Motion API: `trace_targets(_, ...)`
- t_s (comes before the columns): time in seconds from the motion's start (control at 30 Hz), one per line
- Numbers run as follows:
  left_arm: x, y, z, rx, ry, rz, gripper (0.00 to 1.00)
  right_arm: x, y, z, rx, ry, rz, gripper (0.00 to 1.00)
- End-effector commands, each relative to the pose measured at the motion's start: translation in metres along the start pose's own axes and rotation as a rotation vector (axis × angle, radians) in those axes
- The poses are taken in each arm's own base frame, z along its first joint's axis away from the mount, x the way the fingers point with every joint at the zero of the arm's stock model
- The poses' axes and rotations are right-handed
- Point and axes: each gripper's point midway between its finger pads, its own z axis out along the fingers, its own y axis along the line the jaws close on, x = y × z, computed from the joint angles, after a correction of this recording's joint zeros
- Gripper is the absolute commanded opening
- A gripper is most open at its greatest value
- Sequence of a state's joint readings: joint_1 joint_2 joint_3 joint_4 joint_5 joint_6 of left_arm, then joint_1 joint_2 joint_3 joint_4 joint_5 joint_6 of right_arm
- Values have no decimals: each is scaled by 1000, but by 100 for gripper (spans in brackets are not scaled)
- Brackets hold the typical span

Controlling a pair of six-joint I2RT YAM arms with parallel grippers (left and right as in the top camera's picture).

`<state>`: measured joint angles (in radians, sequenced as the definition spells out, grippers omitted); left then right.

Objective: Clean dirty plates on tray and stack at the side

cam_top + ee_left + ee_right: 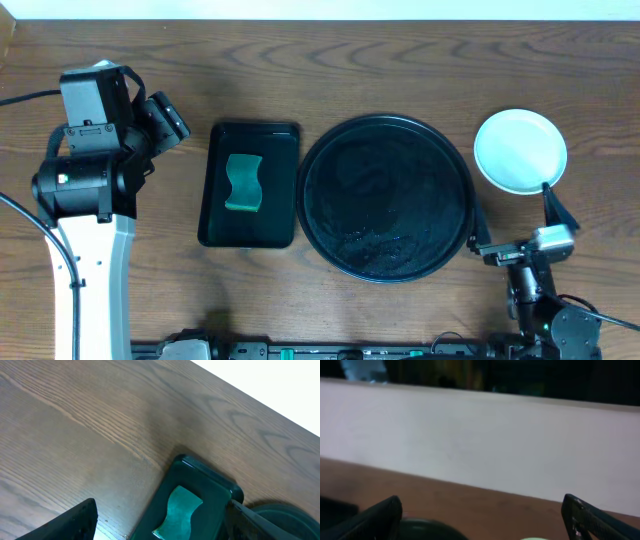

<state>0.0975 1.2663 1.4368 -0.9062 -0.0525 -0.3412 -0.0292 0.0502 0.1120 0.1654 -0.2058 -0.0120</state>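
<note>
While left claw (168,117) and right claw (517,226) gape empty, plates (520,151) lie beyond right claw, beside tray (386,198).

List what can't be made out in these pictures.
- Plate count: in the overhead view, the top plate hides any beneath it.
- Speckles on the tray: residue or glare, too small to tell in the overhead view.
- Right wrist view: the plate is only a blurred sliver at the bottom edge.
- Left wrist view: the sponge is cut off by the bottom edge.

Green sponge (243,183) in rectangular tray (282,140) (wooden table (300,60)).
</note>
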Motion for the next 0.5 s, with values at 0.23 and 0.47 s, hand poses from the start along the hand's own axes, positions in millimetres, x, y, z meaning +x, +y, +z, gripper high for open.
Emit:
trace_targets(0.23, -7, 1, -3, -8, -20, -13, 81, 28, -23, -4, 146, 12, 79, 99)
trace_targets(0.47, -7, 1, -3, -8, -19, -13, 81, 75, -21, -8, 143, 189, 105, 99)
